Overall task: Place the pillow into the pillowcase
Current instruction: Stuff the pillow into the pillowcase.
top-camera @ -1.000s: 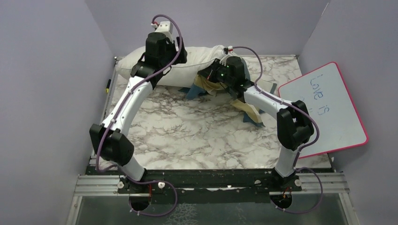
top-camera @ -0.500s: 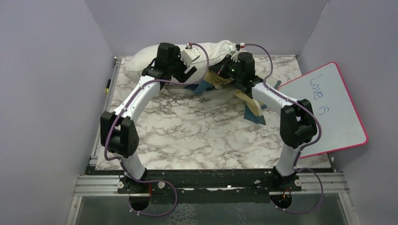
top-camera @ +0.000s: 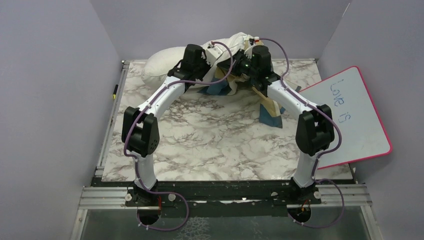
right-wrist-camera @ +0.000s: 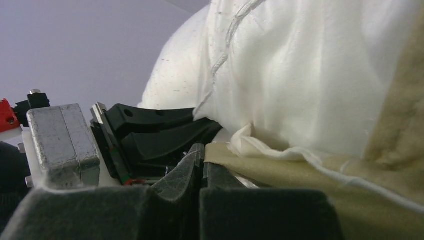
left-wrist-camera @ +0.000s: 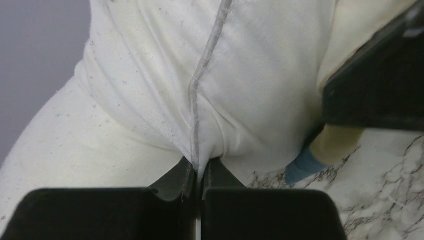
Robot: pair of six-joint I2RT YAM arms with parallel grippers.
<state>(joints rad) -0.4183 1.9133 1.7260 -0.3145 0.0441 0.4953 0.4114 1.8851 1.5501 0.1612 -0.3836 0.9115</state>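
Note:
The off-white pillow [top-camera: 165, 62] lies along the back wall, its right end bunched and lifted [top-camera: 236, 40]. My left gripper [top-camera: 203, 69] is shut on a fold of the pillow [left-wrist-camera: 150, 75] along its seam, the jaws [left-wrist-camera: 199, 166] pinching the fabric. My right gripper [top-camera: 237, 70], right beside it, is shut [right-wrist-camera: 204, 156] on the tan edge of the pillowcase [right-wrist-camera: 350, 185], under the pillow [right-wrist-camera: 310, 75]. The blue and tan pillowcase [top-camera: 270, 112] trails from there down onto the table. A blue corner of the pillowcase [left-wrist-camera: 305, 165] shows in the left wrist view.
A pink-rimmed whiteboard [top-camera: 345, 115] leans at the table's right edge. Purple walls close in on the left, back and right. A small dark marker [top-camera: 115, 90] lies by the left rim. The marble tabletop [top-camera: 210, 145] spreads out in front of the arms.
My left arm swung right along the pillow and its gripper went from open to shut on the pillow's fabric. The pillow's right end rose. The right gripper shifted back with the pillowcase.

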